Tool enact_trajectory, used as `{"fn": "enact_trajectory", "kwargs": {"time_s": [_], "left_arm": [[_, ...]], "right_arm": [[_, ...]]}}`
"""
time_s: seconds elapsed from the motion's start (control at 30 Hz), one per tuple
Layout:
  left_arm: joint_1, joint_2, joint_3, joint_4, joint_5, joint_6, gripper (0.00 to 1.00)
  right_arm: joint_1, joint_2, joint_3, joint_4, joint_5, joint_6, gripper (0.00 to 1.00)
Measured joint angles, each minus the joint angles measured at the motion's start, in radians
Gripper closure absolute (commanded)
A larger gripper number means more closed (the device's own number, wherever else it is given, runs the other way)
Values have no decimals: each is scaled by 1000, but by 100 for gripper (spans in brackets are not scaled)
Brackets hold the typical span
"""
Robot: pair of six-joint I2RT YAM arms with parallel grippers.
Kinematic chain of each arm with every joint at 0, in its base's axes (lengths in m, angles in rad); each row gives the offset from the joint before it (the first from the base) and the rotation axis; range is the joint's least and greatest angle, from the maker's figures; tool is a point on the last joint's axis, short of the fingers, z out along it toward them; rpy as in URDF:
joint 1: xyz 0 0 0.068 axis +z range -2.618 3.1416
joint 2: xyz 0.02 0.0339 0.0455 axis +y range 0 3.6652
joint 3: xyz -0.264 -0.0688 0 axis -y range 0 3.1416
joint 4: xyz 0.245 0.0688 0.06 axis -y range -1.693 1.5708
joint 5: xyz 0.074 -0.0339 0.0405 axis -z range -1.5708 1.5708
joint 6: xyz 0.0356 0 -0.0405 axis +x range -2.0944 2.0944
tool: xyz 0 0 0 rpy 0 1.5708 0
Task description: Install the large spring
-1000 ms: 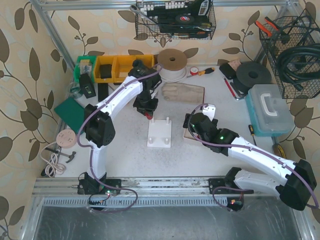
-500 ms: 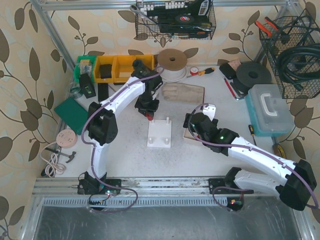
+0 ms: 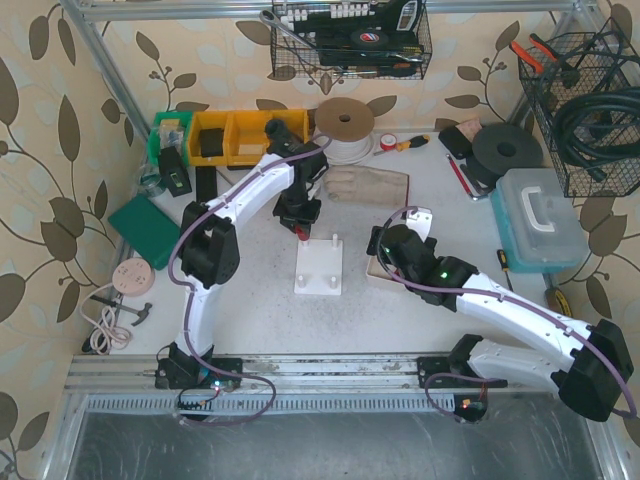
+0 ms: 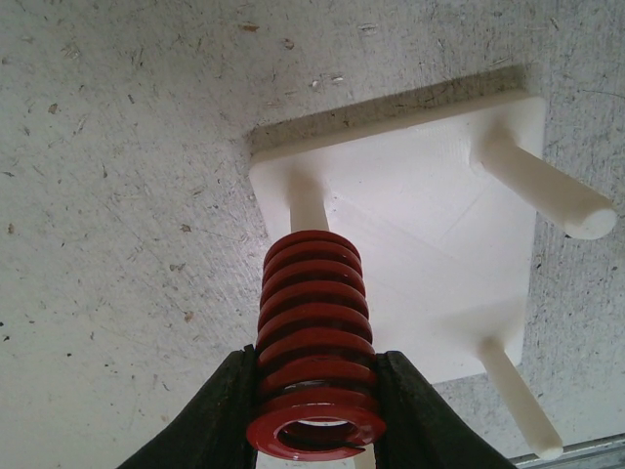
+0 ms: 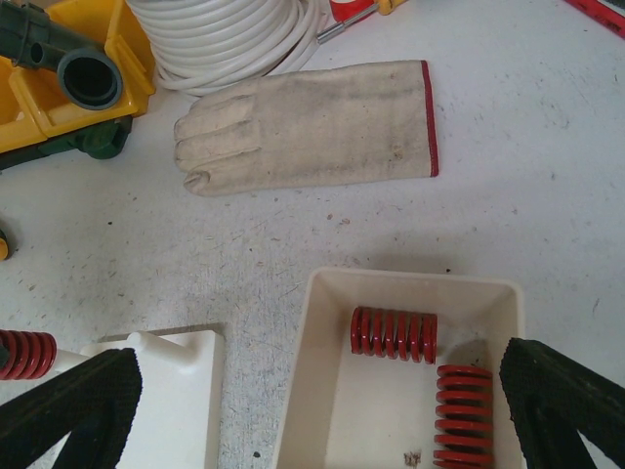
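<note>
My left gripper is shut on a large red spring, gripping its near coils. The spring's far end lines up with one thin peg of the white base; I cannot tell whether the peg is inside it. From above, the left gripper hangs at the far left corner of the base. My right gripper stands open over a cream tray holding two more red springs, nothing between its fingers.
A work glove lies just behind the base. Yellow bins and a cable coil stand at the back. A pale blue toolbox sits at the right. The base has three further pegs.
My left gripper has shifted slightly right and nearer the white base, still holding the spring. The right arm has stayed where it was.
</note>
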Motion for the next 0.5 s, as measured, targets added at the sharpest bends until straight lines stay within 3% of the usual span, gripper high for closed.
{"fn": "enact_trajectory", "kwargs": {"time_s": [0.5], "left_arm": [[6, 48, 37, -13, -10, 5, 100]], "right_arm": [[-2, 0, 0, 2, 0, 3, 1]]}}
